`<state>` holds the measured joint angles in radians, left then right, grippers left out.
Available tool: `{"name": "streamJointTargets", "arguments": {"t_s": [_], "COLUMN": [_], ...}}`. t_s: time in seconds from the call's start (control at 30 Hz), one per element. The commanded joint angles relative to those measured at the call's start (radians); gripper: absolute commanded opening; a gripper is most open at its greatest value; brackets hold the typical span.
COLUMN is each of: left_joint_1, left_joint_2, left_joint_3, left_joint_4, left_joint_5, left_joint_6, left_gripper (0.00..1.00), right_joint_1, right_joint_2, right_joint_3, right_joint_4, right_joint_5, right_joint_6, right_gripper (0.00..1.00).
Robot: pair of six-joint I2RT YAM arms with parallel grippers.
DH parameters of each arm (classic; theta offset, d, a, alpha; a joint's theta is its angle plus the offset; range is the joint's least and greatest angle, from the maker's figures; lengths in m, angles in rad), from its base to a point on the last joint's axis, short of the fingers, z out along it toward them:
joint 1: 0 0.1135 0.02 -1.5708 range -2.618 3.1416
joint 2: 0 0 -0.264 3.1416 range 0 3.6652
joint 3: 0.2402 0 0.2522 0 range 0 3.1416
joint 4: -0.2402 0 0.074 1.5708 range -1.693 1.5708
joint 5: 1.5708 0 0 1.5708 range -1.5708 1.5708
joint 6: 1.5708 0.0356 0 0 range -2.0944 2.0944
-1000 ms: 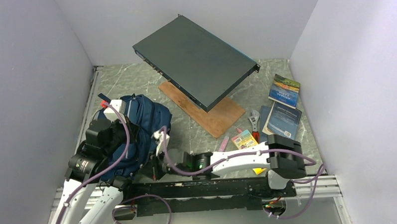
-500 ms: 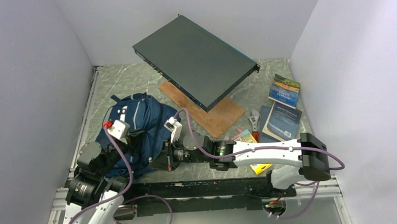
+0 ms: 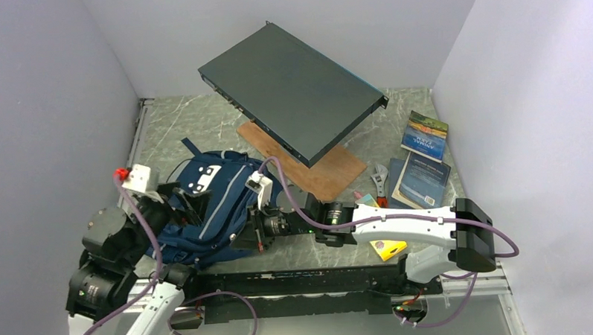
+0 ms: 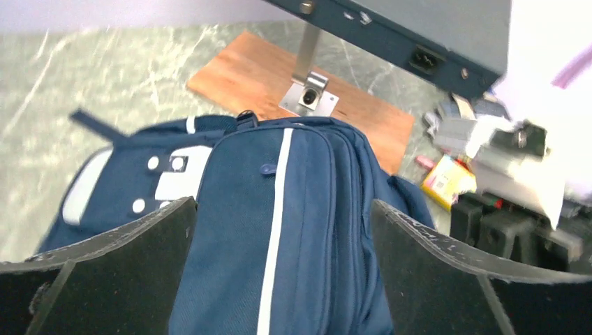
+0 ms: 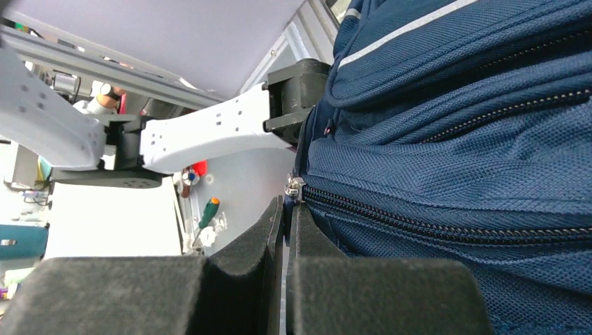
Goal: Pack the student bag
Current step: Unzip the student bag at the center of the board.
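We see the student bag (image 3: 213,211) lying on the grey table (image 3: 180,123), in the lower left of the top view. It is dark blue with pale stripes.

The left claw (image 4: 283,209) is over the bag. Its two black fingers (image 4: 126,272) are spread wide apart, one on each side of the bag in its own view. It holds nothing. We cannot tell if the fingers touch the cloth.

The right claw (image 3: 253,234) reaches in from the right, up to the right side of the bag. In its own view its two fingers (image 5: 237,279) are pressed tight together. The little silver zip pull (image 5: 294,187) sits right at their tips, and they pinch it. The zip runs off to the right of that view, and there it looks closed.

In the top middle, a big flat black box (image 3: 291,89) stands tilted over a brown wooden board (image 3: 323,174). On the right of the table lie a bright book (image 3: 425,135), a dark blue book (image 3: 422,179) and a wrench (image 3: 381,181) beside it.
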<state>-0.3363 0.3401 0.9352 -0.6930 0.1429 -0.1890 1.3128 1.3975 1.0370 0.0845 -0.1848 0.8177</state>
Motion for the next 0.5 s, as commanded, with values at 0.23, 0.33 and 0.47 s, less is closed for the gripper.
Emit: {"name": "streamJointTargets", "arguments": {"t_s": [0.23, 0.33, 0.47], "left_joint_1": [0.003, 0.003, 0.003], "left_joint_2": [0.022, -0.066, -0.116], "left_joint_3": [0.017, -0.03, -0.08], "left_joint_4": [-0.386, -0.331, -0.314], "left_joint_5": [0.1, 0.219, 0.278], "left_joint_6": [-0.277, -0.302, -0.4], "left_gripper": [0.68, 0.68, 0.75], "right_joint_1": [0.002, 0.0, -0.001], "right_joint_2": [0.013, 0.011, -0.004], "right_joint_3": [0.091, 0.087, 0.081], "right_joint_4": [0.13, 0.119, 0.097], "right_joint_5": [-0.054, -0.044, -0.021], "right_joint_6": [-0.037, -0.052, -0.073], "right_gripper": [0.0, 0.0, 0.0]}}
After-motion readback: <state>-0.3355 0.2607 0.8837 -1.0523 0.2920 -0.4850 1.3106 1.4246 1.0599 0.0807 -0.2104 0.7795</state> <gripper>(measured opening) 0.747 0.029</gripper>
